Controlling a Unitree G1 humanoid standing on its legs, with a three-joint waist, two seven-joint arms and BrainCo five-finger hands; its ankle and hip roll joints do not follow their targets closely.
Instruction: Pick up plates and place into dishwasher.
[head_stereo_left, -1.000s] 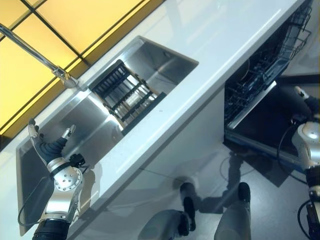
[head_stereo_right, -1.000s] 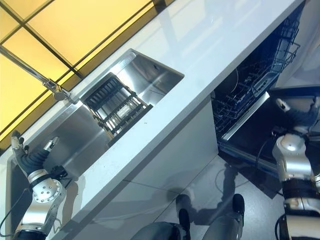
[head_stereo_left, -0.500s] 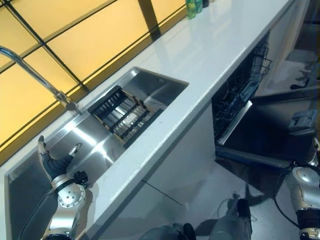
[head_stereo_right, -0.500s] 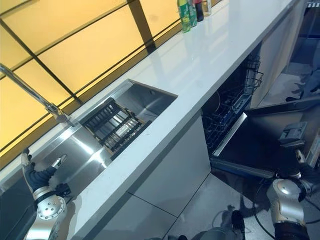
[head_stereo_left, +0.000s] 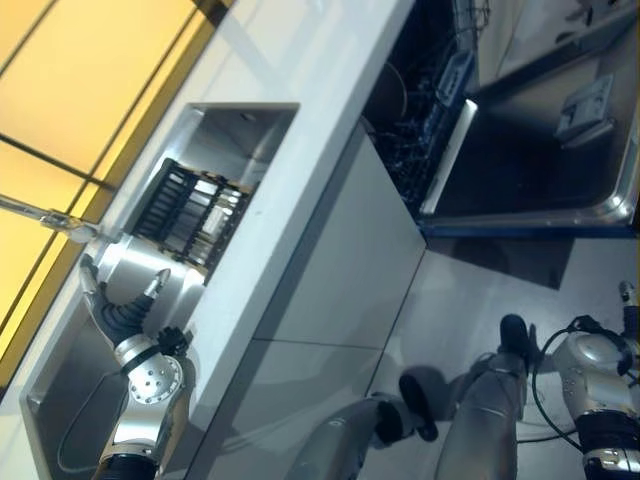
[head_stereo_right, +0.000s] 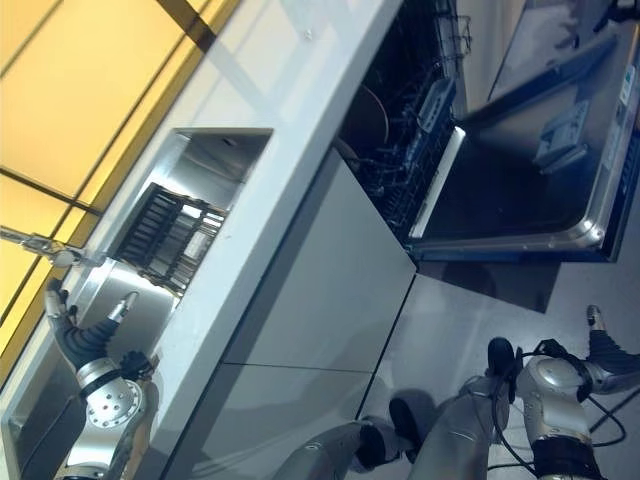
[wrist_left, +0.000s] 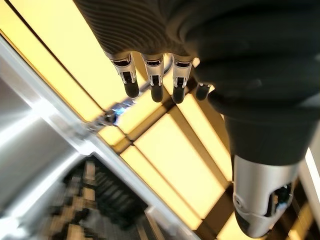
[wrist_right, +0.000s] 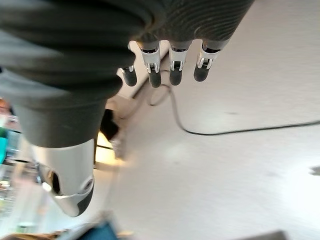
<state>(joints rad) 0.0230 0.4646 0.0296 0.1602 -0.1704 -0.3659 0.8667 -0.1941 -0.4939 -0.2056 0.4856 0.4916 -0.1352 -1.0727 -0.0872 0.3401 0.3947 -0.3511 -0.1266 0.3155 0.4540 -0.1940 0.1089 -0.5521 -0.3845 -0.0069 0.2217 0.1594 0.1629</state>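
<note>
A black dish rack sits in the steel sink, with pale pieces between its slats that I cannot identify. My left hand hovers over the sink beside the rack, open and empty, its fingers straight. The dishwasher stands open at the upper right, its wire rack pulled out. A round plate stands in that rack. My right hand hangs low over the floor in front of the dishwasher door, fingers straight, holding nothing.
A white countertop runs between the sink and the dishwasher. A faucet reaches over the sink. Below the counter is a grey cabinet front. The lowered dishwasher door juts out over the floor.
The whole picture has swung and tilted, so the camera has moved. My left hand stays over the sink by the rack. My right hand now hangs lower, below the dishwasher door.
</note>
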